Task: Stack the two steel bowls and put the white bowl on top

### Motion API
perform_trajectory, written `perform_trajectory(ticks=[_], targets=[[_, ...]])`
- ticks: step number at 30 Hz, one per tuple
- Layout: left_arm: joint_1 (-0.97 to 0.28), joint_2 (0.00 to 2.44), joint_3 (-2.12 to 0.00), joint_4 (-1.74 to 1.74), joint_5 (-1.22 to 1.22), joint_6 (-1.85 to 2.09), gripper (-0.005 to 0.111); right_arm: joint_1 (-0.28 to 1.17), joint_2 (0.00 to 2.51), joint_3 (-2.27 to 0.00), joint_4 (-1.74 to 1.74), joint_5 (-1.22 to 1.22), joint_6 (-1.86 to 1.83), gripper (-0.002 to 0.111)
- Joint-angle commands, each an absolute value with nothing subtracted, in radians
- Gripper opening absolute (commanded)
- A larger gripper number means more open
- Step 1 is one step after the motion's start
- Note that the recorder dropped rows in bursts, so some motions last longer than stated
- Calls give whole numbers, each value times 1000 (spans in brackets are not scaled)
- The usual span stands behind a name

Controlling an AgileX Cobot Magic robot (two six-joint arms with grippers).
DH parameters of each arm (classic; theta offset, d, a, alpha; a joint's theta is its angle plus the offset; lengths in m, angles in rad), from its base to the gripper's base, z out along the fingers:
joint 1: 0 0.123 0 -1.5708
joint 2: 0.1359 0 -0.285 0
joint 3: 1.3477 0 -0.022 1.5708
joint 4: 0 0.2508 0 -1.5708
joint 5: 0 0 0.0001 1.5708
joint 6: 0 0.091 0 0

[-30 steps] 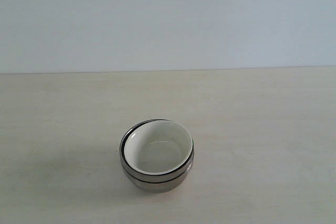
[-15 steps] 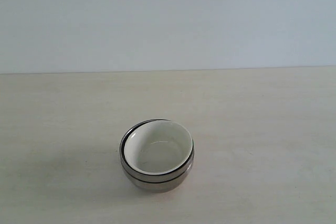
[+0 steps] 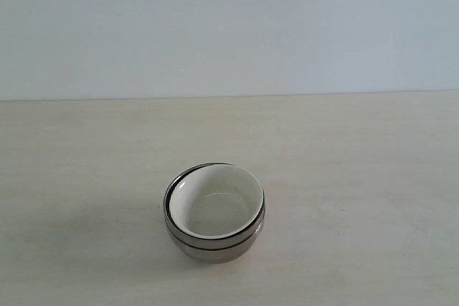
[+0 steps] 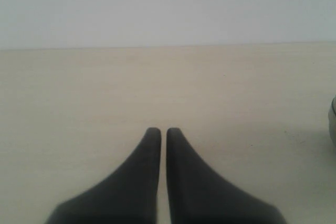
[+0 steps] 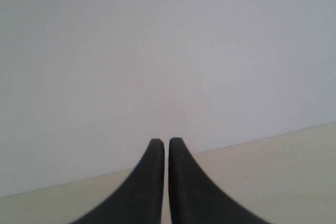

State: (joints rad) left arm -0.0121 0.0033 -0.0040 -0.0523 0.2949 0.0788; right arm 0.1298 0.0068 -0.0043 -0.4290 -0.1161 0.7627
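Observation:
In the exterior view the white bowl (image 3: 219, 202) sits nested inside the two steel bowls (image 3: 215, 243), which stand stacked one in the other on the table. Neither arm appears in that view. A sliver of a steel bowl's rim (image 4: 333, 119) shows at the edge of the left wrist view, well to the side of my left gripper (image 4: 163, 131), which is shut with nothing between its dark fingers. My right gripper (image 5: 166, 141) is likewise shut and empty, facing the wall above the table; no bowl shows in its view.
The pale wooden table (image 3: 358, 177) runs back to a plain light wall (image 3: 229, 26). Nothing else stands on it in any view.

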Motion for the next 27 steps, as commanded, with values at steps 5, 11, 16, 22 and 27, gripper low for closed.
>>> perform_trajectory(ticks=[5,11,16,22,27], targets=[[-11,0,0,-54,296,74,4,133,0,0,-105,119,291,0],[-11,0,0,-54,296,74,4,133,0,0,-99,201,172,0],[-11,0,0,-54,296,74,4,133,0,0,-99,318,122,0],[-11,0,0,-54,296,74,4,133,0,0,-99,329,148,0],[-11,0,0,-54,296,78,4,133,0,0,-99,329,146,0]])
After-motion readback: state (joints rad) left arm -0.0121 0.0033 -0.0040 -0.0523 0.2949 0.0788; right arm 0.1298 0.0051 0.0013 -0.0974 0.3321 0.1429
